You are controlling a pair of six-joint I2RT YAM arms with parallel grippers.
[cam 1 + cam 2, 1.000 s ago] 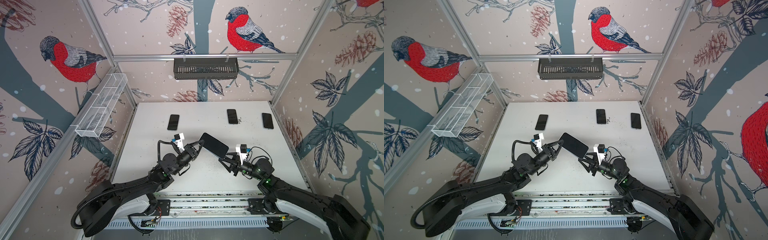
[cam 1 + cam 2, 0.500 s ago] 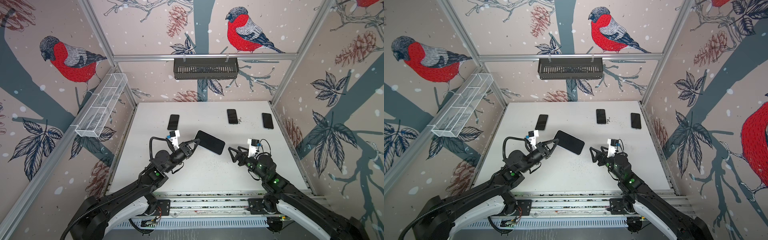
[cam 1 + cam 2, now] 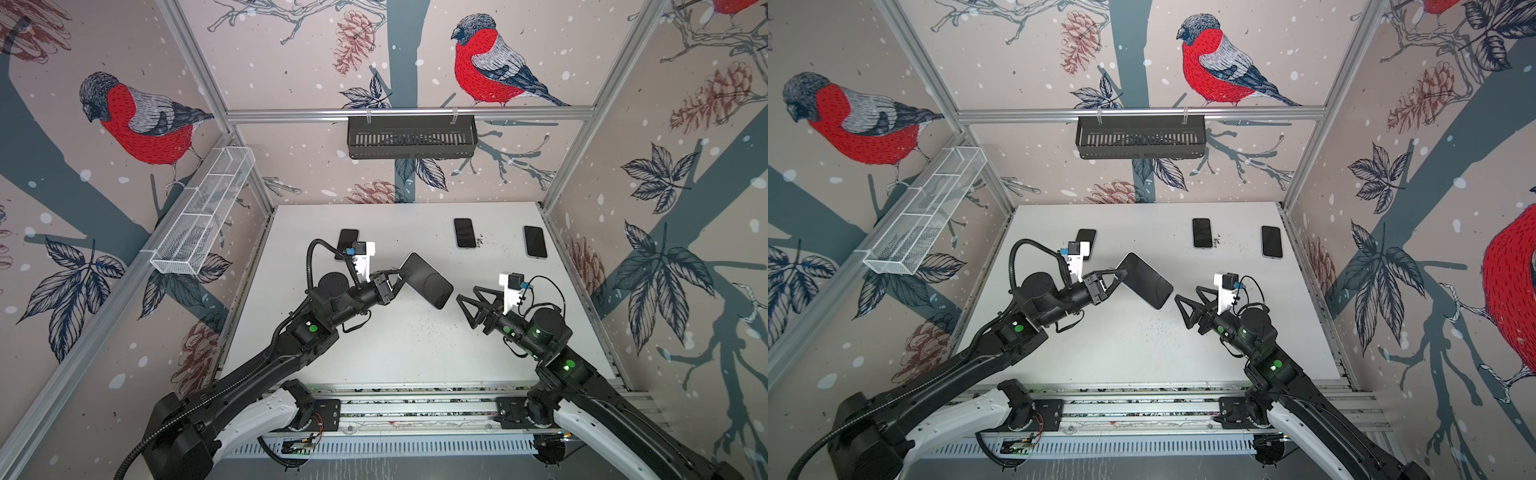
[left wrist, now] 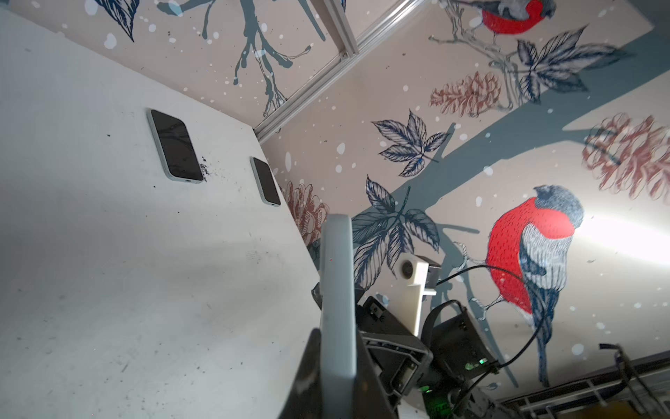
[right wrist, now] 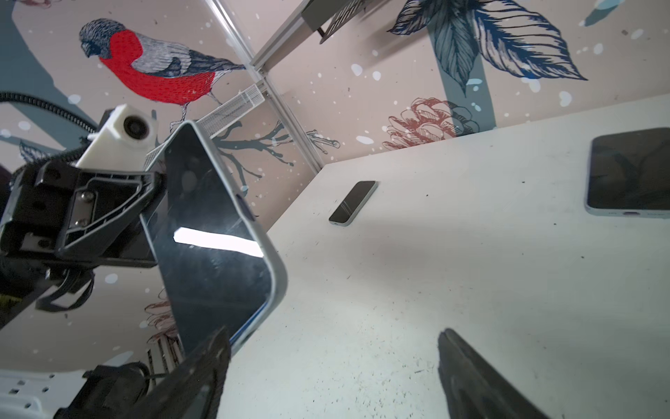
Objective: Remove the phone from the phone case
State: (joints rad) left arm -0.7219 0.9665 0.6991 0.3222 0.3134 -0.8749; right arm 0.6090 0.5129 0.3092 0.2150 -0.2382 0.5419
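The phone (image 3: 428, 280) (image 3: 1144, 280), dark screen inside a pale grey-blue phone case (image 5: 277, 286), hangs tilted above the middle of the white table (image 3: 399, 353). My left gripper (image 3: 405, 272) (image 3: 1121, 274) (image 4: 337, 348) is shut on its left end, one finger on each face. In the left wrist view I see the case edge-on (image 4: 337, 283). My right gripper (image 3: 467, 293) (image 3: 1187, 293) (image 5: 331, 337) stands open just right of the phone's lower corner, apart from it, with only bare table between its fingers.
Three more phones lie face up along the back of the table: left (image 3: 347, 243), partly behind my left wrist camera, middle (image 3: 464, 232) and right (image 3: 535, 242). A black basket (image 3: 411, 137) hangs on the back wall, a white mesh tray (image 3: 203, 212) on the left wall.
My right gripper has opened wide and pulled back to the right, away from the phone's lower end. My left gripper has lifted the phone slightly.
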